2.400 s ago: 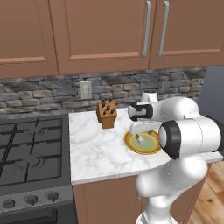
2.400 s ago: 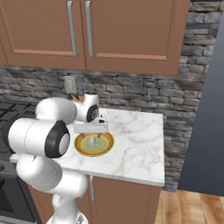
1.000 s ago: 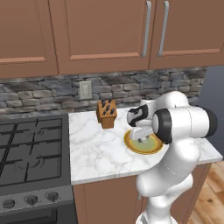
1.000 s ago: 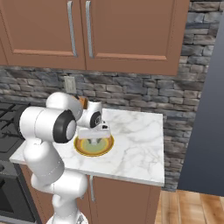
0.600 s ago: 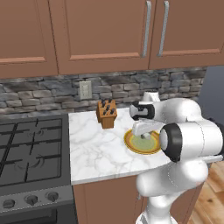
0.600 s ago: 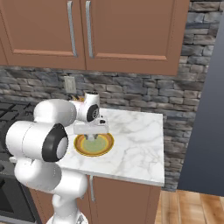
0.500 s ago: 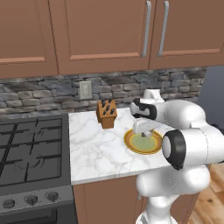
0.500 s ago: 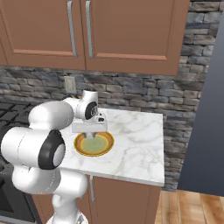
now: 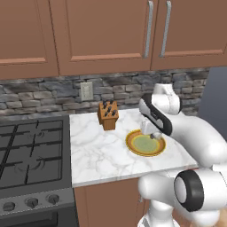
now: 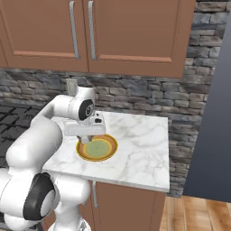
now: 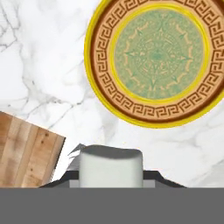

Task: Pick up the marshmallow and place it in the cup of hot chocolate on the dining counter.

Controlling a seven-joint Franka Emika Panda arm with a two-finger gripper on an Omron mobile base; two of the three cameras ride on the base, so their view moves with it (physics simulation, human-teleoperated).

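Your fingers are clenched on the marshmallow above the marble desk. The plate lies below; wood cabinets and a stone backsplash stand behind.

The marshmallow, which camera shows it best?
The hand view. The marshmallow looks big and white there, low in the picture, clamped in the tool, above the marble near the yellow plate. In both base views it shows only small and pale between the fingertips.
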